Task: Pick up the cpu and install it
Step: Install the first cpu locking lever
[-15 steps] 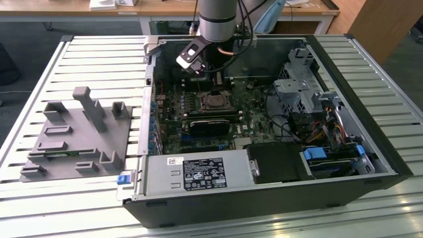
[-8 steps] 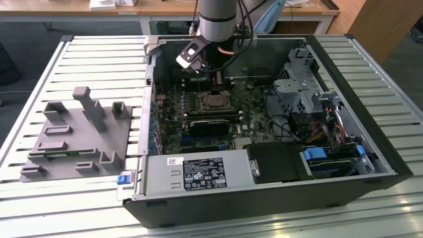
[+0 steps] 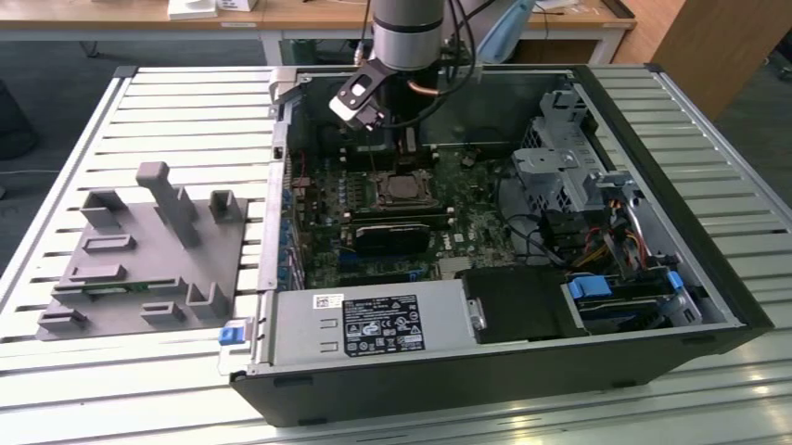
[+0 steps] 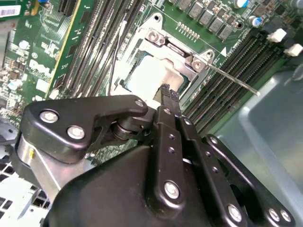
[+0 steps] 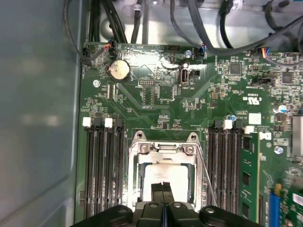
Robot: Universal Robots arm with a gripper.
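The cpu (image 5: 166,173) lies flat inside the motherboard's socket (image 5: 137,161), its silver top showing within the metal frame; it also shows in the second wrist view (image 4: 147,75). My gripper (image 5: 163,188) is shut, its two black fingertips pressed together with nothing between them, right over the cpu's near edge (image 4: 168,91). Whether the tips touch the chip I cannot tell. In the exterior view the gripper (image 3: 402,153) hangs inside the open computer case, just above the socket (image 3: 402,189).
Memory slots (image 5: 102,165) flank the socket on both sides, and the thin socket lever (image 4: 232,78) sticks out beside it. The case walls (image 3: 693,232), drive cage (image 3: 557,158) and cables crowd the interior. A grey tray (image 3: 148,250) stands at the exterior view's left.
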